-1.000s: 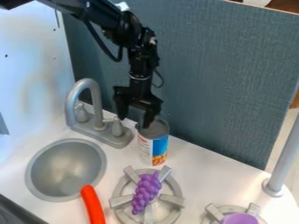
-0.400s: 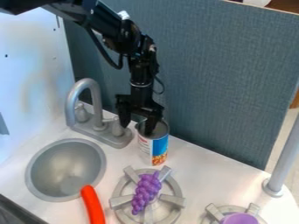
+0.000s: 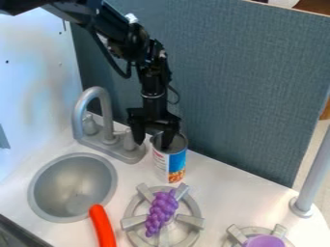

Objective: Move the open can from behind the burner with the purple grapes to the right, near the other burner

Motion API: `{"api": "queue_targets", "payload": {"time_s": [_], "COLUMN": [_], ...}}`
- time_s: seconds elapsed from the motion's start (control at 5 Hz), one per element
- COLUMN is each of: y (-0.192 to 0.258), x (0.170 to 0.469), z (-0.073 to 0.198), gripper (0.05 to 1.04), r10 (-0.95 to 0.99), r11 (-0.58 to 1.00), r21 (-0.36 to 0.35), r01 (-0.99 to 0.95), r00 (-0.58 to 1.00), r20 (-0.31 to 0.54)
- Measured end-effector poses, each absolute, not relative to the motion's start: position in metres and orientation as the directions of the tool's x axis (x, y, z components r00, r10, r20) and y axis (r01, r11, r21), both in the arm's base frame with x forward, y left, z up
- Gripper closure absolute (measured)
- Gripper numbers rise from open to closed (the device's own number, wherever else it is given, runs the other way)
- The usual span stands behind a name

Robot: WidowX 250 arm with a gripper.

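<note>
Pincer (image 3: 153, 143) spread at an open can (image 3: 170, 166)
One finger seems inside it, near the surface's back edge (image 3: 240, 179).

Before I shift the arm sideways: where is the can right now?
The can stands directly under the gripper, right of the faucet, behind the grapes.

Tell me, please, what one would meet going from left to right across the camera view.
Gray sink basin → toy stove burner with a bunch of purple toy grapes on it → round purple object at the near edge → gray post.
</note>
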State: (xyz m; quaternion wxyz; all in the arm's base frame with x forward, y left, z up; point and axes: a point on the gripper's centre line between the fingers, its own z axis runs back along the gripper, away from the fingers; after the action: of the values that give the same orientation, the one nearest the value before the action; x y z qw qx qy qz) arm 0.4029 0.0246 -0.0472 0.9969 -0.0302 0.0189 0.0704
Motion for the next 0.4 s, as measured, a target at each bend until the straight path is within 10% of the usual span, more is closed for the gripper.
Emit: {"api": "queue_targets", "payload": {"time_s": [0.4], "y": [-0.055], "x": [0.399], "z": [-0.048], "gripper": [0.082], "r10": [0.054], "r11": [0.985], "r21": [-0.160], "r01": [-0.061], "r00": [0.997], "r20": [-0.048]}}
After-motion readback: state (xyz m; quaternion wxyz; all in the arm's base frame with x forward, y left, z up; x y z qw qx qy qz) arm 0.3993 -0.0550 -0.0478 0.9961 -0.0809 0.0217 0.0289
